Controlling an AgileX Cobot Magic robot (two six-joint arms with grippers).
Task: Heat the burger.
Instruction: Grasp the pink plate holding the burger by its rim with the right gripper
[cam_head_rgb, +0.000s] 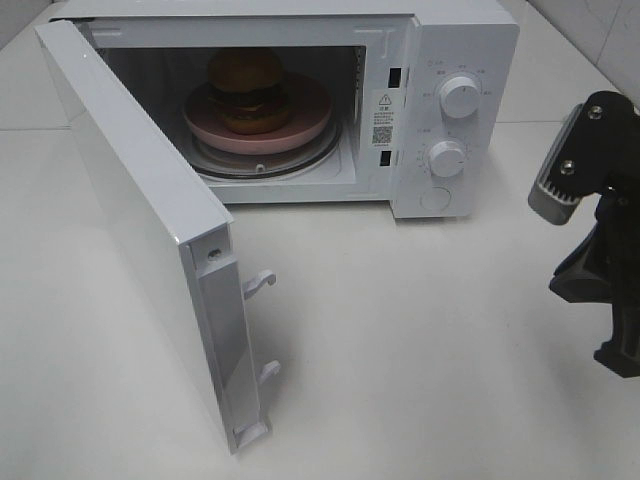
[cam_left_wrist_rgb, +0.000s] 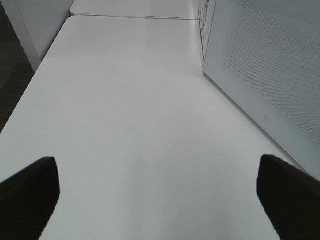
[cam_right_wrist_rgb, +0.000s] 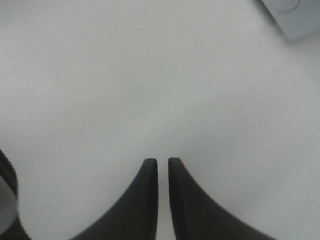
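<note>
I count one microwave (cam_head_rgb: 440, 60) on one white surface (cam_head_rgb: 420, 340), with one door (cam_head_rgb: 130, 200). Its control panel has two round dials, an upper knob (cam_head_rgb: 460, 97) and a lower knob (cam_head_rgb: 447, 158), and one round button (cam_head_rgb: 435, 198) beneath them. In the cavity there is one burger (cam_head_rgb: 245, 90), one pink plate (cam_head_rgb: 300, 125) and one glass turntable (cam_head_rgb: 320, 155). The door edge carries two white latches, an upper hook (cam_head_rgb: 258, 283) and a lower hook (cam_head_rgb: 268, 371). The frame has two dark openings, an upper slot (cam_head_rgb: 396, 77) and a lower slot (cam_head_rgb: 386, 158), and one warning label (cam_head_rgb: 384, 118). I have two sets of jaws: my left jaws show two left fingers (cam_left_wrist_rgb: 27, 195), and my right jaws show two right fingers (cam_right_wrist_rgb: 145, 200).
</note>
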